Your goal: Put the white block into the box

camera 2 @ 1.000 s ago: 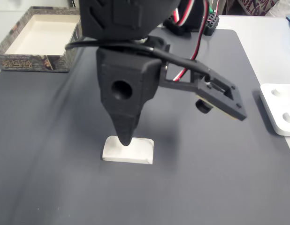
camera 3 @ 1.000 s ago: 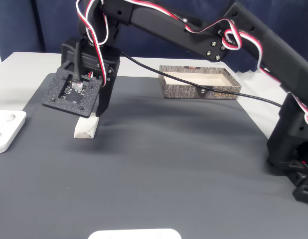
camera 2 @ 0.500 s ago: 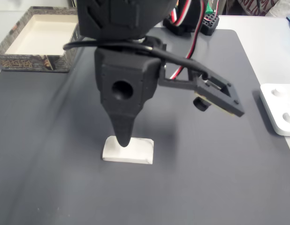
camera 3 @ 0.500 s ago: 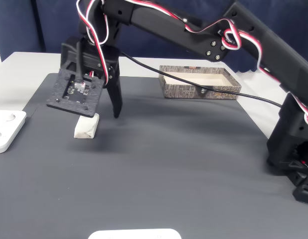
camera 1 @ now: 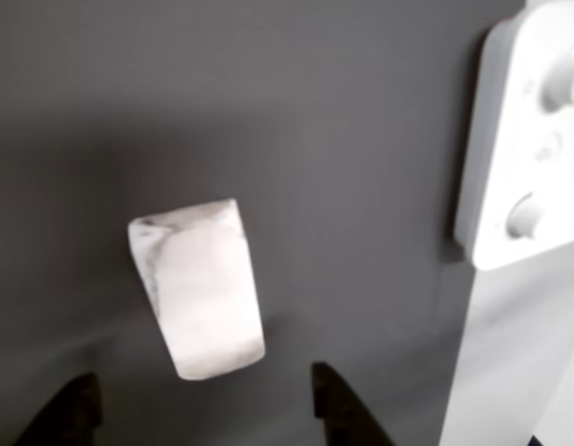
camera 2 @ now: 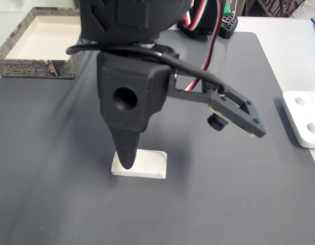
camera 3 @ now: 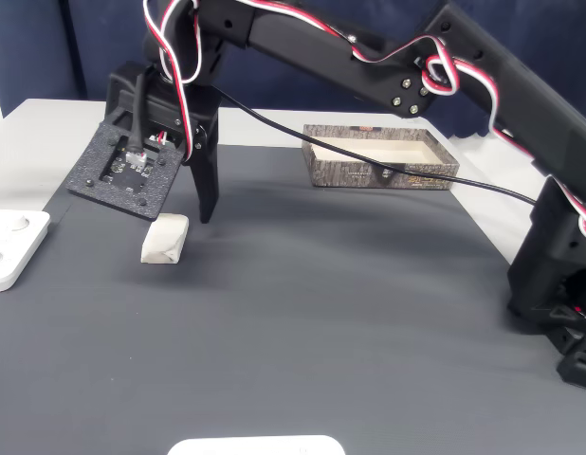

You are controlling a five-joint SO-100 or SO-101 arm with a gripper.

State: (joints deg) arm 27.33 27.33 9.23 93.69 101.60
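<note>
The white block point(camera 1: 199, 286) lies flat on the dark grey mat point(camera 3: 321, 322), free of any grasp. The gripper point(camera 1: 205, 409) hangs just above it with its two fingertips point(camera 1: 338, 406) spread wide apart, one at either side of the block's near end in the other view. The box point(camera 3: 380, 158) stands well apart at the mat's far edge. A white device point(camera 2: 303, 117) rests beside the mat.

Dark grey mat point(camera 3: 321, 313) on pale table point(camera 3: 46, 128); perhaps navy curtain point(camera 3: 46, 47) behind.
</note>
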